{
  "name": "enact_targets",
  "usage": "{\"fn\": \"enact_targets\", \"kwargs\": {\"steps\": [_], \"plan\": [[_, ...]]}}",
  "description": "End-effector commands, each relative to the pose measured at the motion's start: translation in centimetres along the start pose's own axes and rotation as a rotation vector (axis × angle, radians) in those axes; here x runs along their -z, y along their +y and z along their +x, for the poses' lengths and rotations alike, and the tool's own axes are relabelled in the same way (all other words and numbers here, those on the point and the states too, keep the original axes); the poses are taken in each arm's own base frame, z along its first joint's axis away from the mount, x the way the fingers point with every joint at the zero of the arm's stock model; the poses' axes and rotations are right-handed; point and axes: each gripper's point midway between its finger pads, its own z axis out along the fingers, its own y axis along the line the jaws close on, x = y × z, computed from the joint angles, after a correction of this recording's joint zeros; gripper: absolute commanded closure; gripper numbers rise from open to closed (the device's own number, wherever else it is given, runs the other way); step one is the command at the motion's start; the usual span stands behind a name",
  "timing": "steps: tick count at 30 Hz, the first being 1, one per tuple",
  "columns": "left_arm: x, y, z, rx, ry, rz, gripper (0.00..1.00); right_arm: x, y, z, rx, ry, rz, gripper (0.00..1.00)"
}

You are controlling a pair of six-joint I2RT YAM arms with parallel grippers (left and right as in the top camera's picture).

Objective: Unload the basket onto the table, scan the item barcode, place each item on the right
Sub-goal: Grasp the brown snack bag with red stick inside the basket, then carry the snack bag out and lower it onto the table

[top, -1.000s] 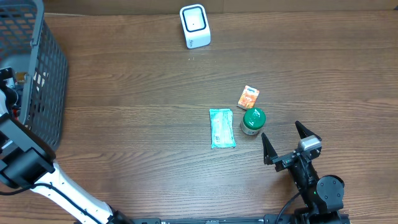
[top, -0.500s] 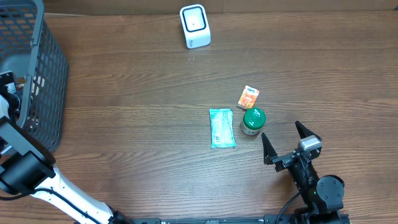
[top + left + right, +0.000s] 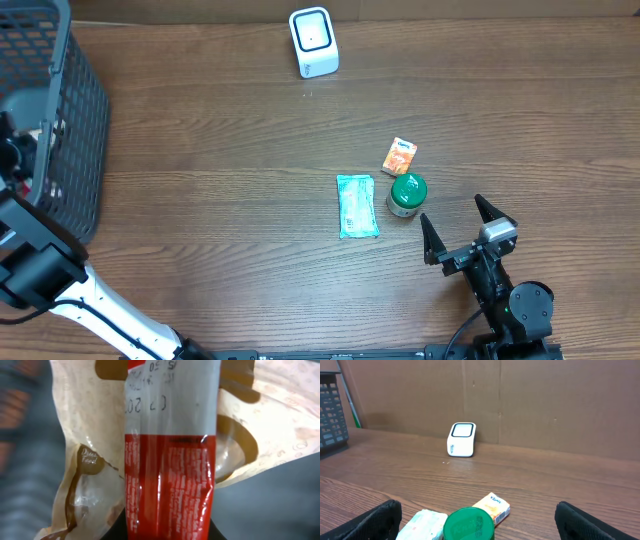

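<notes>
Left arm: shifting slightly at the basket's [image 3: 85, 140] near side since a second ago; the things on the table [image 3: 220, 200] are staying put.

Left gripper [image 3: 14, 152]: sitting at the far left edge, over the inside of the basket. Its wrist camera is filling with a crinkled tan-and-clear packet [image 3: 170, 460] with a red strip down the middle. The fingers are gripping the packet.

Right gripper [image 3: 451, 208]: resting near the table's front right, standing wide apart and holding nothing.

Scanner [image 3: 313, 42]: a white box, standing upright at the far edge of the table, well apart from both grippers.

Clutter, lying between the right gripper and the scanner:
- a green-lidded jar [image 3: 407, 194], just ahead of the right fingers and blocking the low middle of that wrist view
- a teal pack [image 3: 357, 206], lying flat just left of the jar
- an orange box [image 3: 400, 156], just behind the jar
</notes>
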Motion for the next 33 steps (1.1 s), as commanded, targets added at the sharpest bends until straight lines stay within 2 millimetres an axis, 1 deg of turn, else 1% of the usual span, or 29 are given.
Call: {"fn": "enact_targets", "kwargs": {"steps": [1,3,5,8,11,12,15,16,18,20,21,23,24,25,27,29,30,33], "plan": [[6.1,0.6,-4.8,0.083,-0.161,-0.013,0.96,0.0,0.0,0.2,0.0,-0.004,0.001,0.0],[9.3,0.8,-6.0,0.109,-0.215,-0.017,0.96,0.0,0.0,0.2,0.0,-0.004,0.001,0.0],[12.1,0.7,-6.6,0.14,-0.257,-0.01,0.96,0.0,0.0,0.2,0.0,-0.004,0.001,0.0],[17.0,-0.8,-7.5,0.159,-0.355,0.071,0.96,0.0,0.0,0.2,0.0,-0.004,0.001,0.0],[22.7,-2.1,-7.7,0.187,-0.461,0.097,0.96,0.0,0.0,0.2,0.0,-0.004,0.001,0.0],[24.0,-2.4,-7.7,0.193,-0.488,0.101,0.96,0.0,0.0,0.2,0.0,-0.004,0.001,0.0],[30.1,-4.3,-7.3,0.21,-0.608,0.127,0.96,0.0,0.0,0.2,0.0,-0.004,0.001,0.0],[31.8,-4.9,-7.1,0.21,-0.639,0.135,0.96,0.0,0.0,0.2,0.0,-0.004,0.001,0.0],[35.8,-6.5,-6.0,0.203,-0.712,0.155,0.96,0.0,0.0,0.2,0.0,-0.004,0.001,0.0],[38.2,-7.9,-4.9,0.191,-0.746,0.176,0.96,0.0,0.0,0.2,0.0,-0.004,0.001,0.0],[39.8,-9.3,-3.6,0.18,-0.756,0.206,0.96,0.0,0.0,0.2,0.0,-0.004,0.001,0.0],[41.0,-11.3,-1.8,0.153,-0.739,0.245,0.96,0.0,0.0,0.2,0.0,-0.004,0.001,0.0],[41.3,-12.4,-0.8,0.131,-0.719,0.261,0.96,0.0,0.0,0.2,0.0,-0.004,0.001,0.0],[41.2,-13.5,0.3,0.106,-0.689,0.278,0.96,0.0,0.0,0.2,0.0,-0.004,0.001,0.0],[40.5,-15.7,2.3,0.056,-0.612,0.306,0.96,0.0,0.0,0.2,0.0,-0.004,0.001,0.0],[39.1,-17.9,4.3,0.009,-0.509,0.328,0.96,0.0,0.0,0.2,0.0,-0.004,0.001,0.0],[37.1,-20.0,6.3,-0.047,-0.399,0.341,0.96,0.0,0.0,0.2,0.0,-0.004,0.001,0.0],[33.6,-22.6,9.0,-0.083,-0.241,0.347,0.96,0.0,0.0,0.2,0.0,-0.004,0.001,0.0]]}}
